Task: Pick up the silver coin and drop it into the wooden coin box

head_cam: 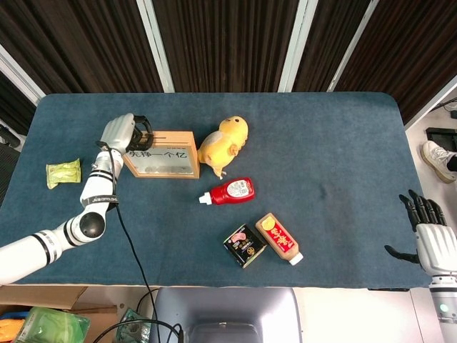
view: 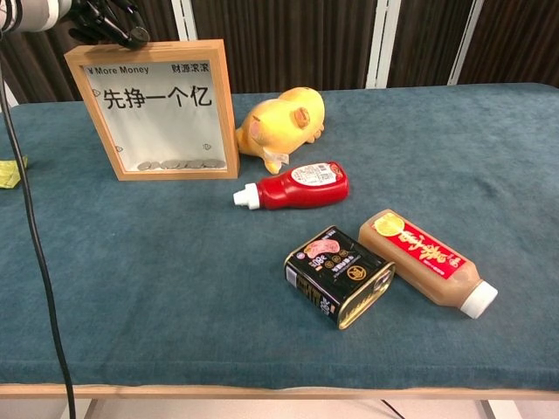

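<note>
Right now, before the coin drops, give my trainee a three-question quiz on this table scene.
1. True or false: the left hand is above the top of the wooden-framed coin box.
2. Which lies nearest the yellow plush chick? A) red squeeze bottle B) black rectangular tin C) green snack packet
3. Fill in: the right hand holds ____.

Key: 1 true; 2 A; 3 nothing.

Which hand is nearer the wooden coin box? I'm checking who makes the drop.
Left. The left hand is over the top left corner of the wooden coin box; the right hand is off the table's far right edge.
</note>
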Controlling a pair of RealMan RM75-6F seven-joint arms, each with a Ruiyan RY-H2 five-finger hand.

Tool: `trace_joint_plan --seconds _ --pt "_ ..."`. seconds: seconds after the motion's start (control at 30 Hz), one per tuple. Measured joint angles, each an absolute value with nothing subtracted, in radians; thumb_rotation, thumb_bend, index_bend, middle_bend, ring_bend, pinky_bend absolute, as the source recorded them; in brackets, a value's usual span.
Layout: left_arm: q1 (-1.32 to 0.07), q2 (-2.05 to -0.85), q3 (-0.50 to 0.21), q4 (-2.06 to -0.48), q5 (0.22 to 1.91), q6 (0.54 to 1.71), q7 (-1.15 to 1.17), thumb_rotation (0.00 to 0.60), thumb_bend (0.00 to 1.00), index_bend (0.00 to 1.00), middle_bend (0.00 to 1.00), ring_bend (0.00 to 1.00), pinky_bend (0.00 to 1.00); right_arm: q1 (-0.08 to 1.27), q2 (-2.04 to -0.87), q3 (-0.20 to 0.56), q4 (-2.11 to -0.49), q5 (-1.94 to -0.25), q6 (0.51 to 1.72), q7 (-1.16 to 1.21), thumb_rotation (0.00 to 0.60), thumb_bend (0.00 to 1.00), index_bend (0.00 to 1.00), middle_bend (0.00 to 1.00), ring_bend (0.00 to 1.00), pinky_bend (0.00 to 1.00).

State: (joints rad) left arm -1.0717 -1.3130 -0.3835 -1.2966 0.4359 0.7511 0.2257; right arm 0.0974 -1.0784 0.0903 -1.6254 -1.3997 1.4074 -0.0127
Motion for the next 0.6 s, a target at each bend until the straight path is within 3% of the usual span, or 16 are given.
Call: trace_joint_plan --seconds 0.6 --pt "-1.074 -1.303 -0.364 -1.296 0.448 0.73 0.215 0.6 0.53 0.59 1.0 1.0 1.0 0.097 -1.077 0.092 -1.628 -1.396 1.407 -0.014 0.6 0.17 0.0 0.0 0.0 0.0"
